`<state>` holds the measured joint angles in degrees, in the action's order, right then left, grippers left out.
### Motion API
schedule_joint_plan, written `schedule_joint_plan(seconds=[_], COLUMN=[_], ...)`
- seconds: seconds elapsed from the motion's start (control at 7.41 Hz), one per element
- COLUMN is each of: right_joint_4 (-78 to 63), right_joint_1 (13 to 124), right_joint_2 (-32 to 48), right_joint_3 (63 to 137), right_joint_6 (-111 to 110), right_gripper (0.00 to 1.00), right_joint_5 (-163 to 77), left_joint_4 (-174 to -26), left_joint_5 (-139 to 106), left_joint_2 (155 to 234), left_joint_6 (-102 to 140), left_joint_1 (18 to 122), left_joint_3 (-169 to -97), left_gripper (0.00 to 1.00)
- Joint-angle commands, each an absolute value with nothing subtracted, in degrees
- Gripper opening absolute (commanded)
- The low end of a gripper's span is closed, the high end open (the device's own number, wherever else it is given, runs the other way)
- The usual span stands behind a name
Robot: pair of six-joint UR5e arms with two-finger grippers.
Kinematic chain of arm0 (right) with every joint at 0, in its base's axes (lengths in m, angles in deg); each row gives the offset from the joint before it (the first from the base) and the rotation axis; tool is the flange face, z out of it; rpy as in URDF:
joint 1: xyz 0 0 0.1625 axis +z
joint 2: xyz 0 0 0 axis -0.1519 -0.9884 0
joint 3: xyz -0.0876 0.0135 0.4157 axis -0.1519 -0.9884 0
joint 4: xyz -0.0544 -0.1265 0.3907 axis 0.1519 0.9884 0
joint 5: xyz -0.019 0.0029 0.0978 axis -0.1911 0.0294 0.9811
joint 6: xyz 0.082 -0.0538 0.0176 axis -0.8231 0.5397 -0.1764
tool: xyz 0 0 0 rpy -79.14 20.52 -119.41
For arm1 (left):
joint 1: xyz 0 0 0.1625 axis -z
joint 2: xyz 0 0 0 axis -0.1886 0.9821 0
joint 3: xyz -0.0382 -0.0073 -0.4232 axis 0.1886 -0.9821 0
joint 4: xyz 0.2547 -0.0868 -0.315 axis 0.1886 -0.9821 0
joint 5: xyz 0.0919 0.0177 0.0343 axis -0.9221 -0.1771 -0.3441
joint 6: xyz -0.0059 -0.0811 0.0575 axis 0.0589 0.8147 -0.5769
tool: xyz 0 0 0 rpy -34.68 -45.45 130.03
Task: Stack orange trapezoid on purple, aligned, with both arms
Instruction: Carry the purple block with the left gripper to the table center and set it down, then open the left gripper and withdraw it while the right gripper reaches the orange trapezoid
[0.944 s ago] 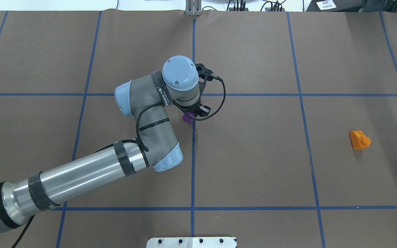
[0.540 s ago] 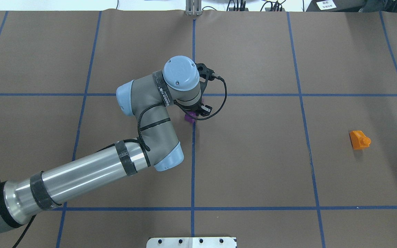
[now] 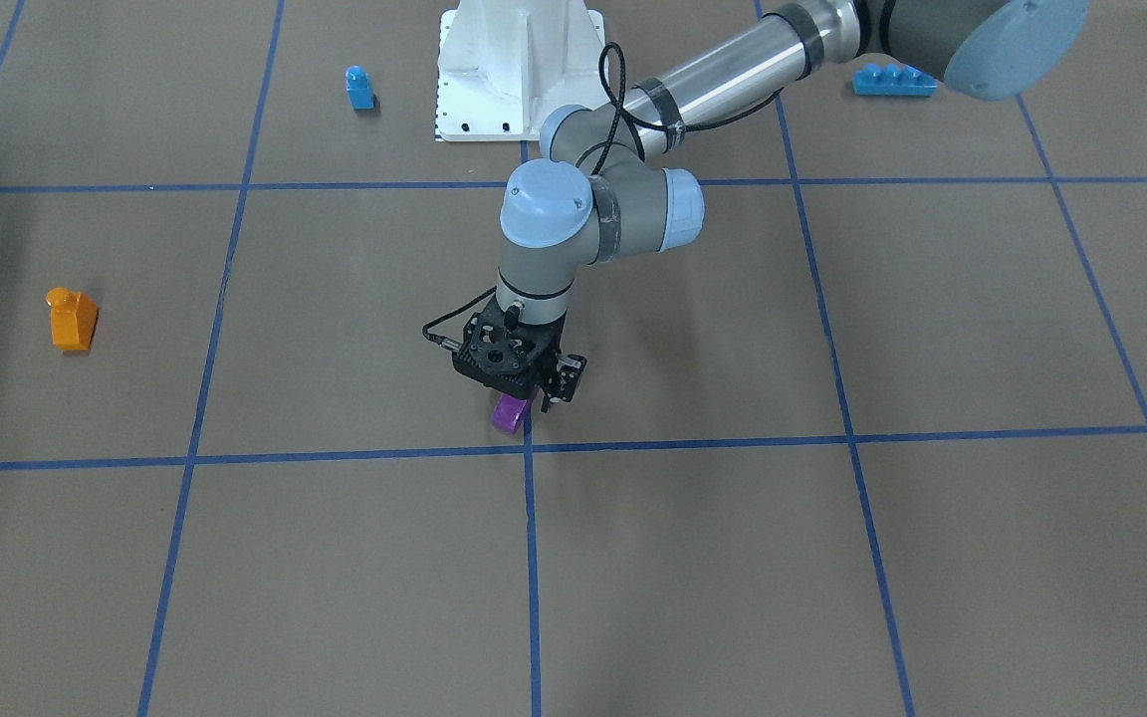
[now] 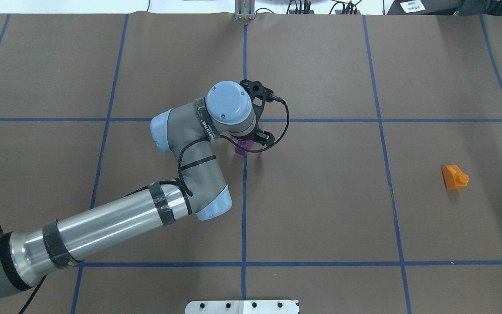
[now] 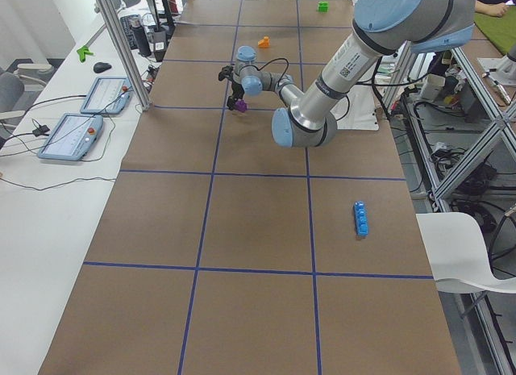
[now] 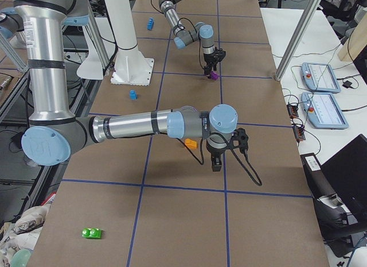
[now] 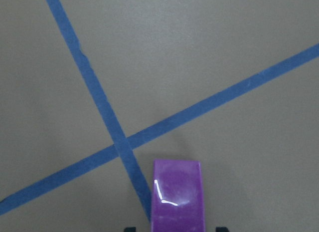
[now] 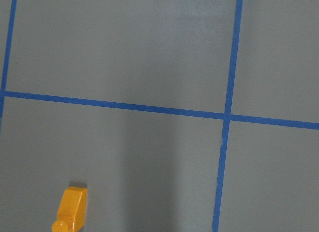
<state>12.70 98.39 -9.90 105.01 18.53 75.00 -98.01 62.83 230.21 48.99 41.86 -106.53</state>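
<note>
The left end effector (image 3: pixel 522 400) hangs over the middle of the bench (image 3: pixel 693 558), pointing straight down and open around the purple (image 3: pixel 508 415) brick, which sticks out below it, just left of the vertical blue tape line (image 3: pixel 531 558) and a little above the horizontal one in the front-facing view. In the overhead view the brick peeks out from under the wrist at the centre of the frame; in the left wrist view it fills the bottom centre, with a tape crossing to its upper left. Whether its underside touches the bench I cannot tell. The left arm (image 4: pixel 116 218) reaches in from the lower left of the overhead frame, elbow bent. The orange trapezoid (image 4: pixel 454 177) sits alone on the bench at the right of the overhead frame, well apart from the purple, and at the far left of the front-facing view. The right end effector (image 6: pixel 215 162) shows only in the right side view, near the middle of that frame, at the end of the right arm (image 6: pixel 137 124), which stretches across from the left; I cannot tell whether it is released or clenched. The right wrist view has the orange trapezoid small in its lower left corner. A small blue brick (image 3: pixel 359 88) and a long blue brick (image 3: pixel 894 80) lie near the top of the front-facing view, either side of the white base (image 3: pixel 519 70)
</note>
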Motion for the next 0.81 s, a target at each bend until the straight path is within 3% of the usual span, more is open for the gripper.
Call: schedule_joint_plan(seconds=[0.0, 0.27, 0.67], right_joint_4=[12.7, 12.7, 12.5], right_joint_1=[98.4, 96.4, 86.2], right_joint_2=[-9.8, -9.8, -10.2], right_joint_3=[105.4, 110.1, 119.8], right_joint_6=[18.5, 12.2, -5.0], right_gripper=[1.0, 1.0, 1.0], right_joint_5=[75.5, 75.8, 70.1], left_joint_4=[-97.5, -91.4, -75.8], left_joint_5=[63.4, 75.7, 76.9], left_joint_2=[230.5, 230.2, 219.7], left_joint_6=[49.2, 49.3, 48.6], left_joint_1=[44.1, 50.2, 53.9], left_joint_3=[-107.6, -111.9, -132.6], left_gripper=[1.0, 1.0, 1.0])
